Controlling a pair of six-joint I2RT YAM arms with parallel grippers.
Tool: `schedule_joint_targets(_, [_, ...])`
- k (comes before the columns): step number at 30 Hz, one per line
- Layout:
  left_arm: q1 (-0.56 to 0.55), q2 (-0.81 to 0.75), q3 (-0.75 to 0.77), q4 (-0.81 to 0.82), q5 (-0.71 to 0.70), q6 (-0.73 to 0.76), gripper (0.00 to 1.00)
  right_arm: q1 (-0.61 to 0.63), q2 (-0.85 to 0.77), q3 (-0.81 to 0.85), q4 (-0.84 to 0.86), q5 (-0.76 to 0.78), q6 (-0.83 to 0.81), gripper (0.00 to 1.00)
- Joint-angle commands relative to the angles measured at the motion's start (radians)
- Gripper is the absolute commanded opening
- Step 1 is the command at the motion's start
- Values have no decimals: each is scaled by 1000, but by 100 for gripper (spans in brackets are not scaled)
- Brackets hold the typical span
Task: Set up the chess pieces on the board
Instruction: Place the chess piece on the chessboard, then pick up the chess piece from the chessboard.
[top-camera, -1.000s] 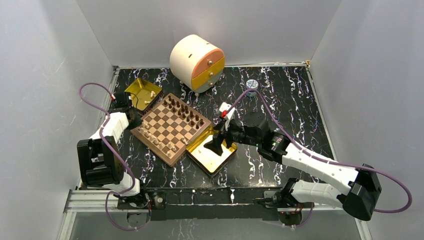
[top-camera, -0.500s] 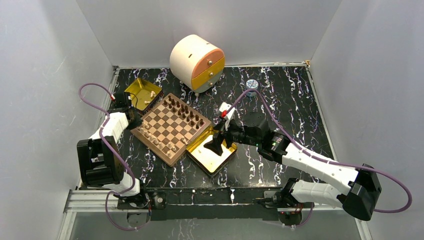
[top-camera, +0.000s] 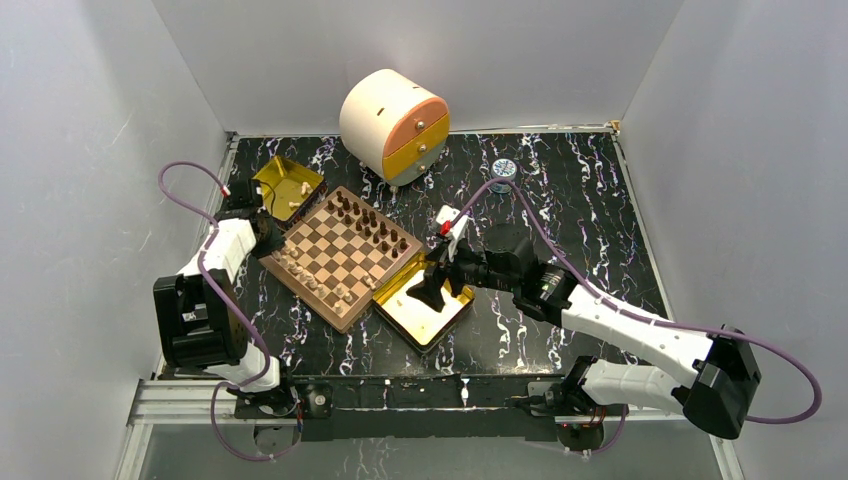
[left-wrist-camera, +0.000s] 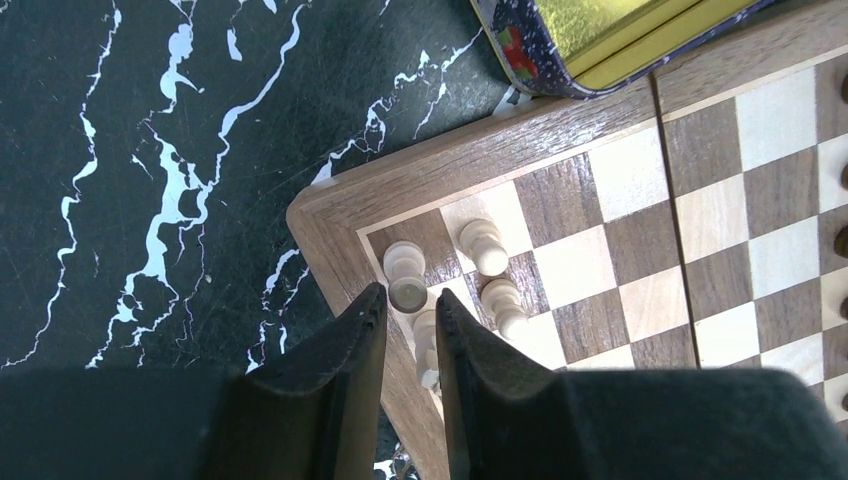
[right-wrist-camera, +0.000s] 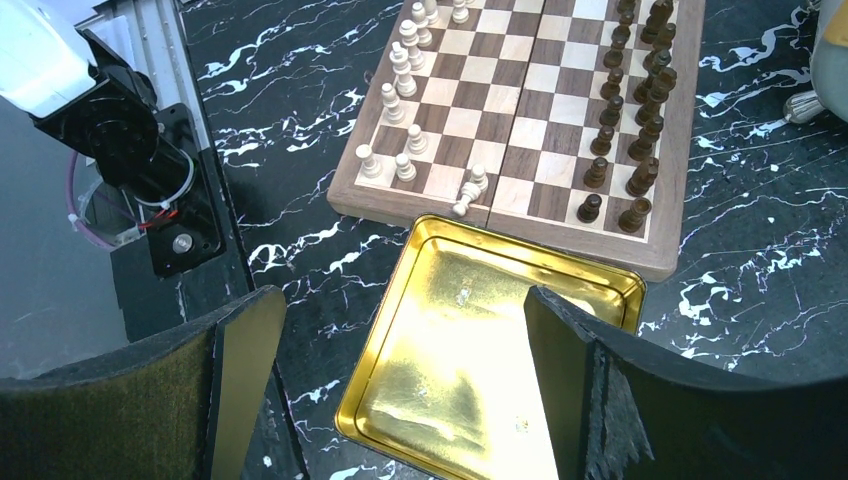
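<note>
The board (top-camera: 337, 322) lies left of centre. Dark chess pieces (top-camera: 372, 222) fill its far side and light ones (top-camera: 312, 282) its near-left side. My left gripper (top-camera: 268, 238) hovers at the board's left corner. In the left wrist view its jaws (left-wrist-camera: 407, 298) stand narrowly apart around a light piece (left-wrist-camera: 427, 345) on the board's edge squares (left-wrist-camera: 330, 230), with a gap showing on the piece's right. More light pieces (left-wrist-camera: 485, 245) stand just ahead. My right gripper (right-wrist-camera: 398, 300) hangs wide open and holds nothing, over a gold tin (right-wrist-camera: 470, 380). One light piece (right-wrist-camera: 466, 198) lies tipped over by the board's edge.
A second gold tin (top-camera: 285, 185) with light pieces (top-camera: 303, 186) in it sits behind the board's left corner. A round cream cabinet with orange and yellow drawers (top-camera: 395, 125) stands at the back, and a small round disc (top-camera: 503, 168) lies to its right.
My left jaws have parted slightly around the light piece. Both arms stay almost where they were.
</note>
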Motion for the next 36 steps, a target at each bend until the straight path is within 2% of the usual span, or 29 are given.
schedule_joint_targets(1, [3, -1, 55, -39, -16, 5, 25, 1, 1, 51, 54, -6, 6, 99])
schedule_joint_targets(7, [3, -11, 72, -63, -10, 1, 31, 1, 15, 60, 51, 17, 30, 99])
schedule_joint_targets(11, [3, -40, 120, -104, -6, 3, 33, 1, 39, 80, 37, 95, 138, 99])
schedule_joint_targets(14, [3, -86, 162, -126, 18, 17, 38, 0, 84, 140, -47, 135, 213, 99])
schedule_joint_targets(18, [3, -155, 189, -148, 90, 37, 42, 1, 180, 215, -118, 166, 227, 99])
schedule_joint_targets(20, [3, -202, 171, -149, 171, 37, 42, 1, 251, 265, -162, 191, 228, 92])
schedule_joint_targets(24, [2, -277, 98, -143, 295, 14, 42, 1, 400, 349, -177, 192, 228, 69])
schedule_joint_targets(28, [-8, -330, 37, -142, 376, 12, 40, 4, 523, 446, -184, 188, 228, 49])
schedule_joint_targets(33, [-58, -346, 22, -150, 411, 10, 37, 12, 634, 502, -188, 191, 223, 36])
schedule_joint_targets(36, [-69, -346, 25, -160, 392, 7, 36, 27, 696, 540, -203, 197, 206, 35])
